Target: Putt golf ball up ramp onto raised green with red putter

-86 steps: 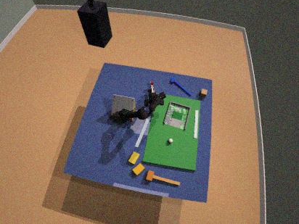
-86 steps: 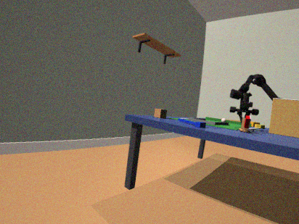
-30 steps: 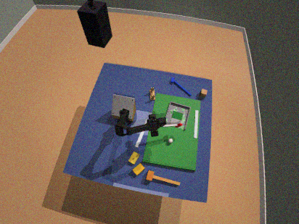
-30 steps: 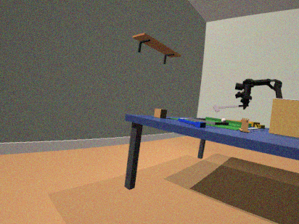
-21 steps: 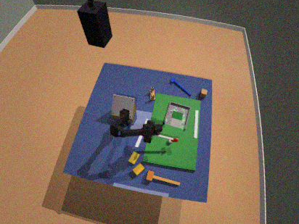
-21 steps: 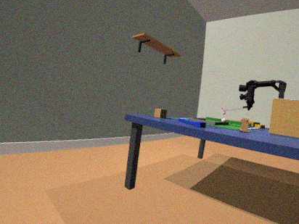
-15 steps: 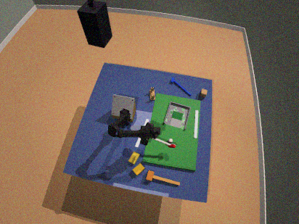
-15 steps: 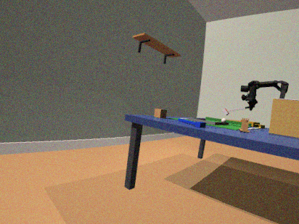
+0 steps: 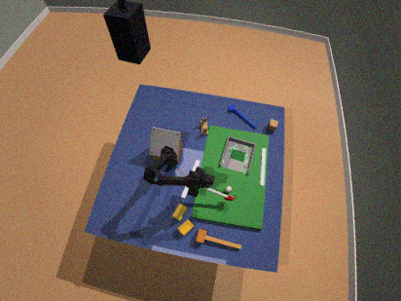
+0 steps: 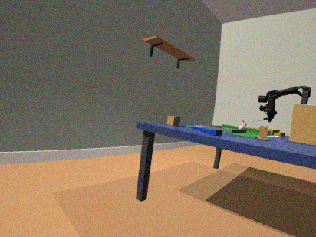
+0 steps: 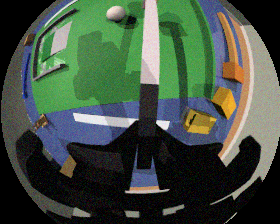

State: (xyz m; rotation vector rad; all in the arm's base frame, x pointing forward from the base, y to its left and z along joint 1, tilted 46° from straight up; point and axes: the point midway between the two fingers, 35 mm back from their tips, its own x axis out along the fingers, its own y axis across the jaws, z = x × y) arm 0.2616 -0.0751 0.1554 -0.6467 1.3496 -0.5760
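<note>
Red-headed and pale-shafted, the putter [image 9: 220, 193] is being gripped at its dark handle by the gripper [image 9: 200, 181], whose jaws are standing narrow and clamped on it. The shaft is extending away from the gripper over the green putting mat [image 9: 243, 208], and the red head is lying just beside the white golf ball [image 9: 229, 189]; whether they are touching cannot be told. In the wrist view the putter [image 11: 150, 47] is running straight ahead, with the golf ball [image 11: 115, 13] just left of its head. The raised green [image 9: 238, 156], a grey-walled frame, is sitting farther along the mat, apart from the ball. An orange mallet [image 9: 217, 241] and two yellow blocks [image 9: 182, 220] are lying on the blue table [image 9: 131, 126] beside the mat's near edge.
</note>
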